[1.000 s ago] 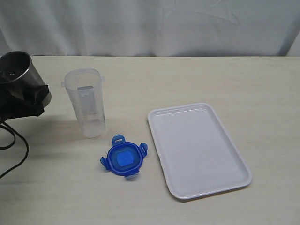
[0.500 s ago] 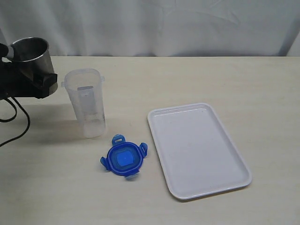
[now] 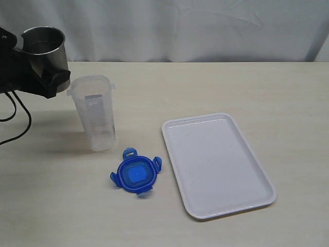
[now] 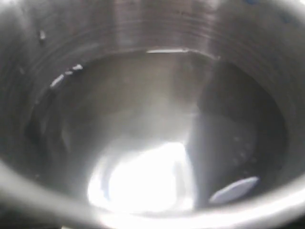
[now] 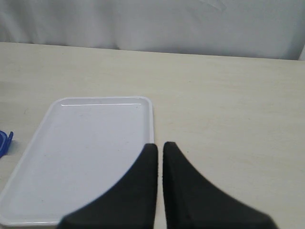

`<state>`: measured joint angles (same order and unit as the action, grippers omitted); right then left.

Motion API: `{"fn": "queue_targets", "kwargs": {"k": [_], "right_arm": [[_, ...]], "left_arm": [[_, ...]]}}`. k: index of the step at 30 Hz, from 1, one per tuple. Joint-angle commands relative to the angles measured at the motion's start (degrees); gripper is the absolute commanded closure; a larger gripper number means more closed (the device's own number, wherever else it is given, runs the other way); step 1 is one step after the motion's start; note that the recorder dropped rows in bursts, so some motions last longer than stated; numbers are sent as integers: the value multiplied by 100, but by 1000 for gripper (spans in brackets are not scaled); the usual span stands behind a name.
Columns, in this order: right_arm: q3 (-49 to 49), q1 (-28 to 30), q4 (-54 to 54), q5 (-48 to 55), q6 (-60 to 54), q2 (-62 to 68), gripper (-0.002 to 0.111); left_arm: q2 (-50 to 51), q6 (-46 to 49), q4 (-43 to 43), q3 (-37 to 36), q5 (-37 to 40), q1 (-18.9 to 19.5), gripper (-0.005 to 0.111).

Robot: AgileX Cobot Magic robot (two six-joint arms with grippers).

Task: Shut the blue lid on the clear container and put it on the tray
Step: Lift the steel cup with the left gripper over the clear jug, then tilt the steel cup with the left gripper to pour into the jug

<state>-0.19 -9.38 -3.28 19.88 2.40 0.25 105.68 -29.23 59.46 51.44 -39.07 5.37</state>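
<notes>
The small bright-blue plastic lid (image 3: 134, 175) lies unfitted, well apart from the left gripper (image 3: 46, 77), past the tall clear plastic container (image 3: 95, 113) just beside it. That gripper is clamped around a grey steel cup (image 3: 45, 47). The right gripper (image 5: 158, 157), jaws pressed together, is held back from the flat white tray (image 3: 216, 163). The cup should be tipped to pour into the container before the lid is fetched

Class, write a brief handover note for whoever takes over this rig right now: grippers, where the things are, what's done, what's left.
Left gripper: shut on the steel cup, raised beside the container.
Right gripper: shut, empty, near the tray.
The container stands open on the table; the lid lies flat in front of it, apart.
Done: nothing yet. Left: pour from cup into container, fit lid, move container onto tray.
</notes>
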Motion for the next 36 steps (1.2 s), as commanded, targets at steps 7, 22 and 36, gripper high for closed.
{"fn": "queue_targets", "kwargs": {"k": [7, 22, 36], "right_arm": [[19, -15, -9, -6, -5, -25, 104], [19, -15, -9, -6, -5, -25, 104], [19, -15, -9, -6, -5, -25, 104]], "left_arm": [[-108, 116, 223, 194, -360, -9, 107], [-108, 1481, 591, 194, -586, -9, 107], [-108, 2325, 591, 206, -573, -9, 107]]}}
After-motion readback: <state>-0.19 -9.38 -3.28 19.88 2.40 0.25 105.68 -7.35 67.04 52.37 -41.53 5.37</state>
